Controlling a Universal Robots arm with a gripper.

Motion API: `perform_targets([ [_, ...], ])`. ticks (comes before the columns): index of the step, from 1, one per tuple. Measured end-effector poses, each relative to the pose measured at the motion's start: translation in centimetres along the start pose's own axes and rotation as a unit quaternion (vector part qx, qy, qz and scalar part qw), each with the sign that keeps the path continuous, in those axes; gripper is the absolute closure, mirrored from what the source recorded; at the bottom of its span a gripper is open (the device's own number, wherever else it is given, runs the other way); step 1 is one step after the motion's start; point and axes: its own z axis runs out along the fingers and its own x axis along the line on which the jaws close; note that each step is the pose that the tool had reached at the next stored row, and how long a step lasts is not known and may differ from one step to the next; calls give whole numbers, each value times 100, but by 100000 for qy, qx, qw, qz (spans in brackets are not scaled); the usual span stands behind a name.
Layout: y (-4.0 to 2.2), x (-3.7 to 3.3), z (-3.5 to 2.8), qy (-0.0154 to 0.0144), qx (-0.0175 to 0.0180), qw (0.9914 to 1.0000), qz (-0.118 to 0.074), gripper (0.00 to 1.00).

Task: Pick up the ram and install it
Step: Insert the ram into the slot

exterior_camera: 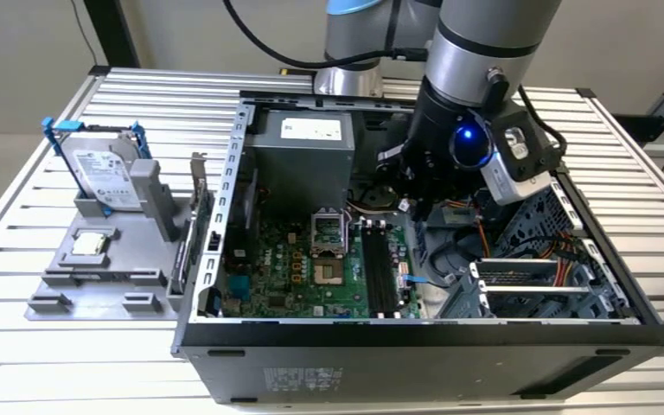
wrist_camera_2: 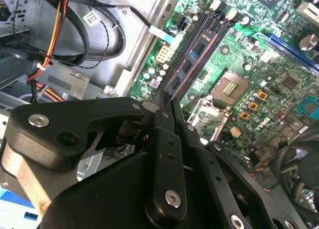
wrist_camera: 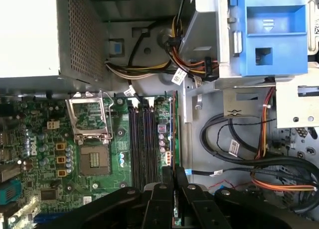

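Labels are seen on the hard drive [exterior_camera: 106, 175] and power supply [exterior_camera: 304, 160] (both white), but no text can be read.

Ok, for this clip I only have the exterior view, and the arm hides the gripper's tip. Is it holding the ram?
Observer: Yes. In both wrist views the gripper is shut on the ram, a thin stick seen edge-on in the first.
Operator: How does it sit against the memory slots?
Observer: In the second wrist view it runs along them, parallel. I cannot tell whether it is seated.
Operator: Anything crowding it?
Observer: In the first wrist view the black cables lie apart from it.
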Motion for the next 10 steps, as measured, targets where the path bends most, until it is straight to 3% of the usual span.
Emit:
perform_targets([
  [10, -12, 6, 137, -9, 1, 100000, -155, 100],
])
